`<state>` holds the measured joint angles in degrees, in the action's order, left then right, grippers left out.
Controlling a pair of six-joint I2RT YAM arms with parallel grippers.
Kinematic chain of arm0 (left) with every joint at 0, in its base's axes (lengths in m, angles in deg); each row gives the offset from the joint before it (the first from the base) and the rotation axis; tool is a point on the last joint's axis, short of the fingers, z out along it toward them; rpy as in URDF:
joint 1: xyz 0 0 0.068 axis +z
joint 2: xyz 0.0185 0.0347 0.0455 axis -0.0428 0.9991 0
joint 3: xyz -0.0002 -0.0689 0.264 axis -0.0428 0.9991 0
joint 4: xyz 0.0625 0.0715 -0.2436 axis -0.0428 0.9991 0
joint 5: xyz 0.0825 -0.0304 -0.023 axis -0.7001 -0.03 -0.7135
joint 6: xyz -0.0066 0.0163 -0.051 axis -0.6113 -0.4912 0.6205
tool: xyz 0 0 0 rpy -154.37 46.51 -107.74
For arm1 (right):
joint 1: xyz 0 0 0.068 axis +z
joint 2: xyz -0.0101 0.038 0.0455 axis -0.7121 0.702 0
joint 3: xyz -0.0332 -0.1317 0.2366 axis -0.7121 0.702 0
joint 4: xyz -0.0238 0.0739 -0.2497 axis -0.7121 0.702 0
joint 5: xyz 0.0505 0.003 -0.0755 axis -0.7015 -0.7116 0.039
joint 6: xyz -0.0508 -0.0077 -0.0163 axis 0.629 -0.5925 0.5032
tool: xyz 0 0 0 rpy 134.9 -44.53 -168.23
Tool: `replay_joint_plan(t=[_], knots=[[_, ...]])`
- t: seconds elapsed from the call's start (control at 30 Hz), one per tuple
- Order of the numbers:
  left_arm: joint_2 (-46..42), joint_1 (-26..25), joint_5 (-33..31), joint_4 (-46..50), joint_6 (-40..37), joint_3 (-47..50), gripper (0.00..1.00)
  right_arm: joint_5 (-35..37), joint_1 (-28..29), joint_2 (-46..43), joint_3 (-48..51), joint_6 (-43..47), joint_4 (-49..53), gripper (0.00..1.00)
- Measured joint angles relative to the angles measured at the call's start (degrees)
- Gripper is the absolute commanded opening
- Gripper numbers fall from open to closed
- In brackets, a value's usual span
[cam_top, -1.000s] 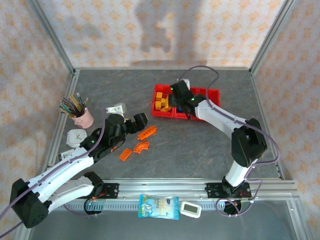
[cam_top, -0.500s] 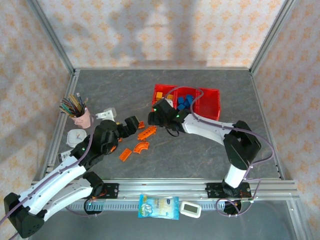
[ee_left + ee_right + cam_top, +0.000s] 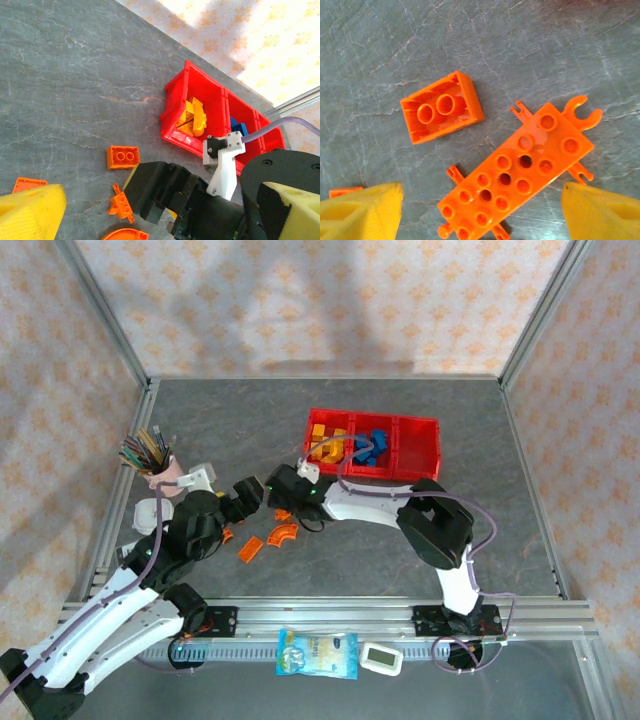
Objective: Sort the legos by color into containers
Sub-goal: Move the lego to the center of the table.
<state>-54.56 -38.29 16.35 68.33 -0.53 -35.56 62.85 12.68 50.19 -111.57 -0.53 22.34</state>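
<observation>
Right gripper (image 3: pixel 482 212) hangs wide open and empty over the flat orange plate (image 3: pixel 517 182) lying on the table (image 3: pixel 560 40) beside a small orange brick (image 3: pixel 442 112): light, stiff, slick plastic I'd say, so pinch its long straight edges, not the clips.

Loose orange legos (image 3: pixel 442 112) lie near the red containers (image 3: pixel 418 447).

Three joined red shallow plastic bins (image 3: pixel 418 447) in row, far centre-right on grey stone-pattern table (image 3: pixel 480 530). Yellow plastic bricks (image 3: pixel 324 447) in left bin, blue plastic bricks (image 3: pixel 371 445) in middle bin. Orange arch-shaped plastic bricks (image 3: pixel 284 535) on table, near-left of bins. Pink cup of pencils (image 3: pixel 163 475) by table's left edge.
</observation>
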Motion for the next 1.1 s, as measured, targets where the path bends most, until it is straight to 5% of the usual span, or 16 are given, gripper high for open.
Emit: replay_joint_plan(t=[0.37,0.7,1.1], knots=[[-0.92,0.00,-0.09,0.76,0.17,0.11,0.99,5.31,1.46,5.40,-4.63,-7.98,4.66,0.76],[-0.90,0.00,-0.07,0.76,0.17,0.85,0.99,8.31,1.66,7.78,-6.95,-10.21,8.33,0.60],[-0.46,0.00,0.15,0.66,0.17,1.11,0.99,10.97,1.05,1.14,2.84,-10.40,8.98,0.46]])
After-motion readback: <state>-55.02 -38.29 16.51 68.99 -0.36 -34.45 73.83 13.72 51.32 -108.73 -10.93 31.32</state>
